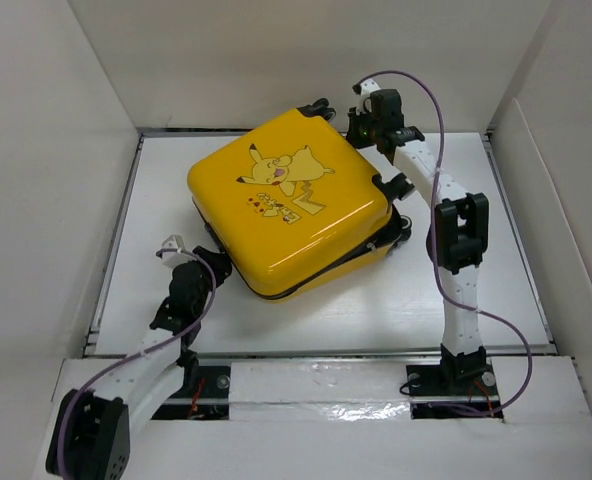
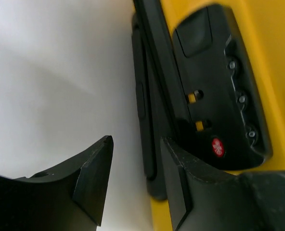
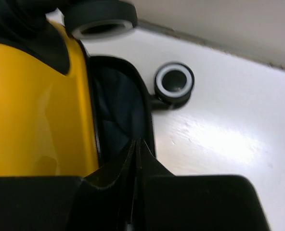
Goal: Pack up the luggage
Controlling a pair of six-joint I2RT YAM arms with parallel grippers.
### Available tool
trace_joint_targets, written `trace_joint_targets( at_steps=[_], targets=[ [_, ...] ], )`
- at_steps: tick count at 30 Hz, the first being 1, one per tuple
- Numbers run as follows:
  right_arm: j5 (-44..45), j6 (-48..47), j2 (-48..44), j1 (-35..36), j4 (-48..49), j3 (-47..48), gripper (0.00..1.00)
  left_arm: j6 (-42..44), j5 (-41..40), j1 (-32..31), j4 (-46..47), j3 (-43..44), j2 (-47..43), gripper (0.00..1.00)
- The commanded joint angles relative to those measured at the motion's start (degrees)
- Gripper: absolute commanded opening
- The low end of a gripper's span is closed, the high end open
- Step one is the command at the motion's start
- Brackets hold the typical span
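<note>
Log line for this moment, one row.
luggage: lid down, seam ajar | left gripper: open beside combination lock | right gripper: shut at gap near wheel, lining visible

The left arm [image 1: 141,362] and right arm [image 1: 463,305] are wearing white shells broken by black joint blocks. A purple cable [image 1: 408,72] is looping along each, and the jaws are showing matte black wedges.

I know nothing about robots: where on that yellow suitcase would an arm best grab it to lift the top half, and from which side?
Probably the black rim of the luggage along its near-right edge, approached sideways, low over the table. The halves gape slightly there, so a finger fits under; the dome is smooth and too broad to pinch.
</note>
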Motion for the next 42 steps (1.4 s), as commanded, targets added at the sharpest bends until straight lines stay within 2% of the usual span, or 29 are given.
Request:
trace_joint_targets(
  at_steps=[1,5,8,10,11,12,14,15,17,18,21,23,24,26,27,28,30,31,32,34,35,38,39,41,42],
  targets=[
    [-18.5,3.0,-0.6,11.8,-4.1,7.0,0.11,-3.5,13.6,-5.4,-1.1,-2.4,-8.4,0.42],
    [-18.4,2.7,0.8,13.8,-5.0,9.2,0.13,-4.3,11.6,-10.4,-4.6,-2.9,-14.7,0.42],
    [-18.2,3.3,1.1,14.9,-4.3,9.6,0.14,-4.4,7.8,-15.1,-5.8,-2.1,-16.2,0.42],
    [-17.7,2.6,1.6,14.9,-6.0,12.4,0.18,-4.1,5.3,-17.9,-6.5,-0.7,-15.5,0.42],
    [-17.0,2.0,1.3,15.4,-6.6,13.2,0.23,-3.8,3.0,-17.9,-6.6,-0.1,-15.1,0.42],
    [-15.0,1.7,0.7,15.4,-6.8,13.4,0.4,-3.6,2.4,-18.5,-6.5,0.4,-14.7,0.42],
    [-12.5,1.5,-3.1,15.4,-5.2,11.2,0.55,-2.6,-0.1,-18.5,-5.7,1.9,-13.7,0.42],
    [-9.9,1.7,-4.9,14.9,-4.5,9.8,0.67,-2.2,-1.4,-18.5,-5.6,2.7,-13.2,0.42],
    [-7.6,2.4,-10.8,13.5,-0.6,5.0,0.77,-0.8,-4.0,-18.5,-5.1,5.2,-11.9,0.43],
    [-4.7,2.7,-12.8,12.3,0.3,3.5,0.86,-0.4,-4.5,-18.5,-4.9,6.3,-11.5,0.43],
    [-0.8,3.3,-20.9,10.6,3.5,-2.6,0.97,1.5,-6.2,-18.5,-5.0,10.7,-9.3,0.44],
    [0.5,3.7,-25.3,8.9,5.8,-6.3,0.97,3.2,-6.3,-18.5,-4.1,13.0,-8.2,0.45],
    [1.8,4.0,-30.6,8.9,7.1,-12.4,0.96,3.7,-6.3,-18.5,-3.8,13.7,-7.9,0.45],
    [3.9,4.7,-37.1,8.4,14.2,-21.1,0.85,5.5,-6.3,-18.5,-3.8,16.0,-6.3,0.46],
    [6.5,5.0,-40.5,8.4,16.9,-26.0,0.49,6.0,-6.5,-18.5,-3.9,16.7,-5.9,0.46],
    [7.7,6.7,-47.2,8.4,21.8,-35.4,0.24,6.6,-6.7,-18.5,-4.0,17.2,-5.0,0.46],
    [11.1,8.5,-53.6,8.4,25.4,-44.5,0.0,6.8,-8.9,-18.5,-6.4,18.9,-4.4,0.5],
    [11.8,10.7,-59.3,7.8,28.5,-53.1,0.0,7.3,-10.5,-18.5,-8.7,19.5,-4.3,0.53],
    [12.3,11.7,-62.2,7.2,29.8,-57.3,0.0,6.5,-16.1,-18.5,-11.1,21.0,-4.8,0.59],
    [15.8,13.7,-67.1,6.4,32.2,-64.9,0.01,4.2,-21.0,-17.9,-14.4,21.8,-7.9,0.69],
    [16.6,15.8,-70.9,5.6,32.2,-70.5,0.05,4.0,-23.1,-16.5,-13.8,21.7,-9.6,0.76],
    [15.6,18.7,-75.5,0.2,32.2,-77.7,0.28,3.0,-23.4,-13.5,-10.6,22.3,-12.4,0.81],
    [12.5,19.3,-76.1,-1.4,32.1,-78.8,0.47,2.8,-23.3,-11.7,-9.7,23.1,-11.9,0.82],
    [11.0,21.7,-77.4,-4.8,32.2,-80.8,0.61,1.1,-21.4,-9.5,-8.6,26.8,-7.5,0.84],
    [11.0,22.4,-78.6,-5.7,32.5,-82.9,0.69,0.4,-19.3,-6.4,-8.5,28.7,-5.4,0.84]
  ],
)
